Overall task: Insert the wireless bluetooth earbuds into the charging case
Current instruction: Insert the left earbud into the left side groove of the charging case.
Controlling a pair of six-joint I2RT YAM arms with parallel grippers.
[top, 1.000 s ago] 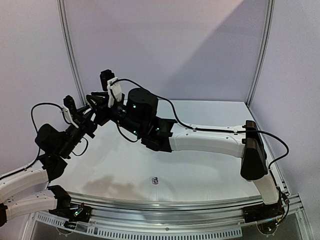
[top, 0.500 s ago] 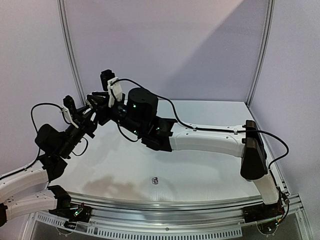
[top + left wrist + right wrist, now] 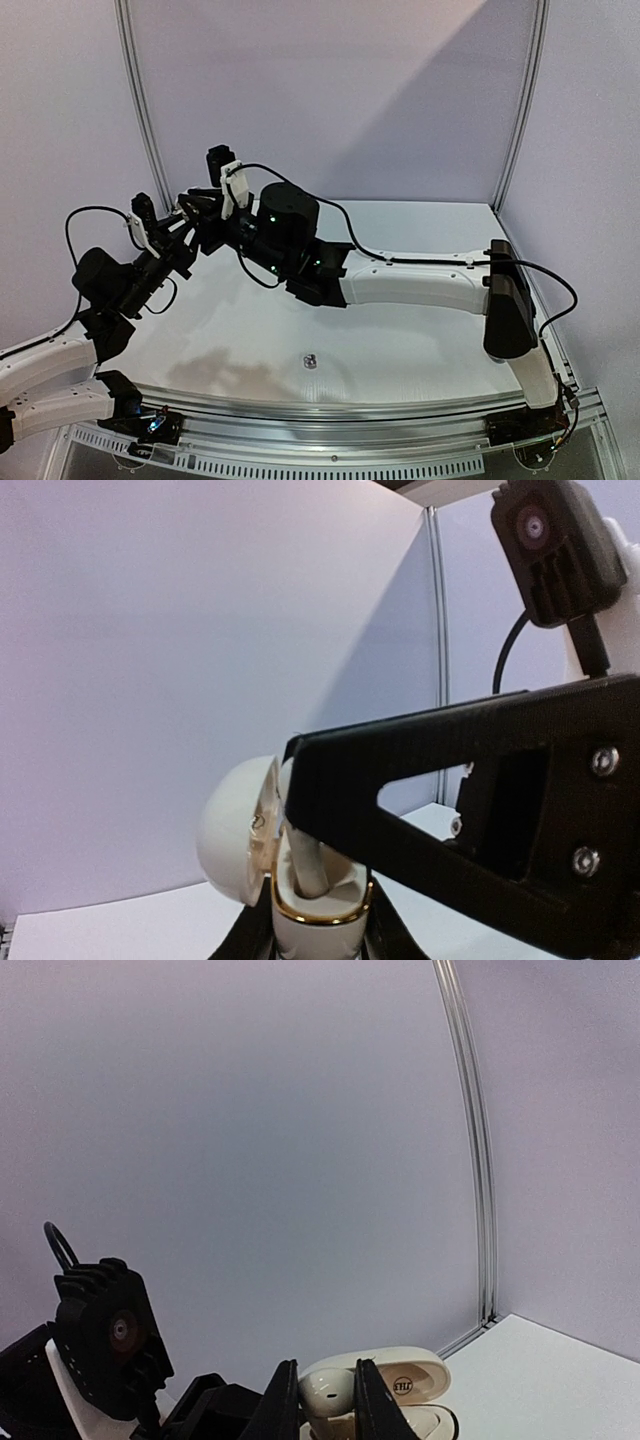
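Your left fingers (image 3: 240,948) gripped the open charging case (image 3: 312,932) upright, raised off the white desk (image 3: 400,340), probably to keep its sockets facing up. Your right fingers (image 3: 285,1402) pinched a glossy white earbud (image 3: 328,1388) between them, its stem already dipping into the case. Pale lilac walls (image 3: 330,90) enclosed the desk

Left gripper (image 3: 181,231) and right gripper (image 3: 200,208) meet tip to tip above the table (image 3: 430,345); well apart from them, toward the arm bases, lies a tiny grey object (image 3: 309,361).
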